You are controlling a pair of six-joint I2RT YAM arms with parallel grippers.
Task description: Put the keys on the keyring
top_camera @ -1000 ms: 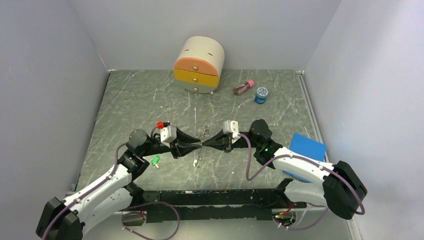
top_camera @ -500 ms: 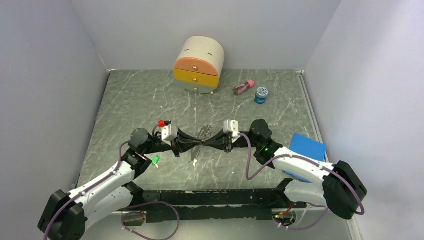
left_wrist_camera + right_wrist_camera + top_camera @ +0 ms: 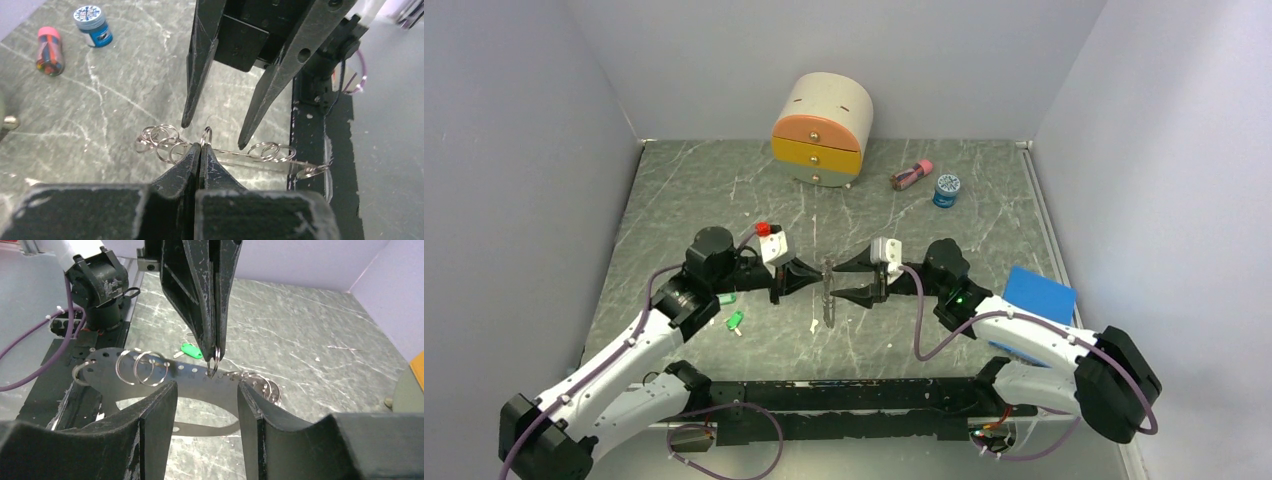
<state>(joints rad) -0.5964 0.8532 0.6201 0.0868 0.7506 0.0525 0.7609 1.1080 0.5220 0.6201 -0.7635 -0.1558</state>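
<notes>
Top external, right claw (image 3: 848, 278) opened, released keyring (image 3: 827, 292)

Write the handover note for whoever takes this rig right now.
Left claw: shut on the keyring, holding it up off the table. The ring hangs on a flat perforated metal strip that carries several more rings.
Right claw: open, facing the left one, its jaws both on the right arm's side of the strip, gripping nothing.
Keys: two green ones lie on the table beside the left arm, untouched.
Done: ring picked up and presented.
Left: pick up each key and thread it onto the ring; no key is on it yet.
</notes>
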